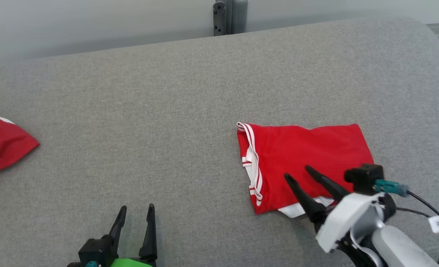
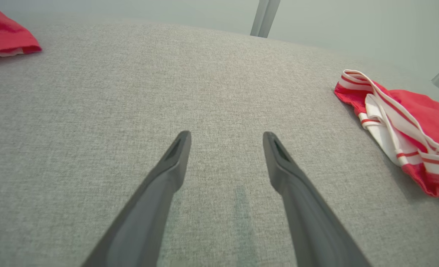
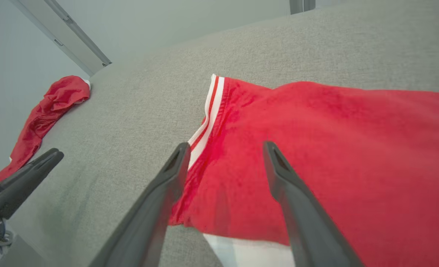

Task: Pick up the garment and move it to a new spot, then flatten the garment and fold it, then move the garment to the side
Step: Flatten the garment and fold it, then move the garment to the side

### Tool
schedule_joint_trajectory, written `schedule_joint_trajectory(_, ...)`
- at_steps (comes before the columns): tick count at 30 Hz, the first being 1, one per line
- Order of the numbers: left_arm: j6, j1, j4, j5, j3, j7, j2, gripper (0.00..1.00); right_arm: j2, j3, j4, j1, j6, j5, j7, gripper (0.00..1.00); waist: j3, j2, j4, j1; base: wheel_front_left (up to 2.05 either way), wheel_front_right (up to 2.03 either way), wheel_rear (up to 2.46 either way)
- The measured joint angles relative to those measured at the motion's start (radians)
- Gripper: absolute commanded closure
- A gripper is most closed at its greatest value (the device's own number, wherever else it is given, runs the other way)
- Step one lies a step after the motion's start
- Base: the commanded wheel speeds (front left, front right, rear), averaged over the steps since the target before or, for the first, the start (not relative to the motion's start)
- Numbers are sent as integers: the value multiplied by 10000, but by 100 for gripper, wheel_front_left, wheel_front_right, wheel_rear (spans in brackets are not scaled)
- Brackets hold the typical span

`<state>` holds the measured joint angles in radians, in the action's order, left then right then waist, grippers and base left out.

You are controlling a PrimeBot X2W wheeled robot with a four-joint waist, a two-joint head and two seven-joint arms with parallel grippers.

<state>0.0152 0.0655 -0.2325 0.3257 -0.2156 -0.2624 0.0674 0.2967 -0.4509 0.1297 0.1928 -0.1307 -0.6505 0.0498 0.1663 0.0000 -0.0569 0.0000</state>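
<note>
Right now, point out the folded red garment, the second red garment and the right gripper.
folded red garment (image 1: 308, 155), head view, top layer's middle
second red garment (image 1: 0, 146), head view, red fabric
right gripper (image 1: 297, 171), head view, between fingertips

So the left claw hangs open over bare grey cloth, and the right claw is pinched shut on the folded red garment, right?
Not quite: the right claw is open, poised over the folded red garment, as the right wrist view shows. The rest holds.
</note>
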Motion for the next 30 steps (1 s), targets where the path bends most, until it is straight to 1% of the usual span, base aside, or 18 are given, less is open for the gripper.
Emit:
schedule_joint_trajectory(2, 29, 103, -36, 42, 90, 0, -25, 0, 545, 153, -527, -583, 4, 31, -205, 0, -163, 0, 0, 0, 0, 0, 0)
schedule_joint_trajectory(4, 59, 241, -23, 94, 192, 0, -61, 0, 961, 506, -1020, -1205, 0, 65, -700, 0, -371, 0, -1, 0, 0, 0, 0)
schedule_joint_trajectory(6, 65, 364, 27, 109, 286, 0, -92, 0, 1515, 1068, -1156, -1660, 0, 717, -1463, 0, -575, 0, -1, 0, 0, 0, 0)
schedule_joint_trajectory(7, 65, 439, 69, 182, 351, 0, -111, 0, 1691, 1569, -997, -1890, 0, 1106, -1902, 0, -686, 0, 1, 0, 0, 0, 0)
schedule_joint_trajectory(9, 67, 540, 138, 234, 405, 0, -125, 0, 1877, 2180, -602, -2308, 2, 1960, -2610, 0, -887, 1, 6, 0, 0, 0, 0)
schedule_joint_trajectory(11, 67, 667, 169, 219, 445, -2, -142, 0, 1755, 2901, -105, -2588, -6, 2871, -2989, 0, -1100, 0, 16, 0, 0, 0, 0)
schedule_joint_trajectory(13, 71, 824, 171, 146, 516, 0, -151, 0, 1555, 3572, 173, -2762, -8, 3630, -3087, 0, -1297, 0, 28, 0, 0, 0, 0)
schedule_joint_trajectory(16, 82, 995, 217, 29, 640, 0, -159, 0, 842, 4721, -58, -3029, -10, 4240, -3116, 0, -1570, 0, 64, 0, 0, 0, 0)
schedule_joint_trajectory(19, 52, 1091, 355, -25, 742, 0, -163, 0, 408, 5404, -77, -3423, -8, 4567, -3124, 0, -1771, 0, 129, 0, 0, 0, 0)
schedule_joint_trajectory(21, 23, 1143, 433, -27, 817, 0, -167, 0, 184, 5680, -136, -3538, -8, 4719, -3124, 0, -1873, 0, 189, 0, 0, 0, 0)
schedule_joint_trajectory(24, 15, 1215, 546, -38, 872, 0, -167, 0, -167, 5967, -297, -3494, -8, 4625, -3126, 0, -1949, 0, 281, 0, 0, 0, 0)
schedule_joint_trajectory(26, 10, 1226, 623, -40, 871, 0, -167, 0, -418, 6055, -113, -3356, -8, 4174, -3126, 0, -1911, 0, 308, 0, 0, 0, 0)
schedule_joint_trajectory(27, 10, 1224, 665, -52, 863, 0, -167, 0, -483, 6038, 169, -3234, -8, 3919, -3127, 0, -1872, 0, 317, 0, 0, 0, 0)
schedule_joint_trajectory(29, 10, 1206, 732, -115, 763, -2, -167, 0, -520, 5766, 1149, -2842, -8, 3162, -3028, 0, -1745, 0, 339, 0, 0, 0, 0)
schedule_joint_trajectory(30, 10, 1181, 754, -125, 690, -2, -169, 0, -537, 5668, 1551, -2562, -8, 2696, -2658, 0, -1679, 0, 351, 0, 0, 0, 0)
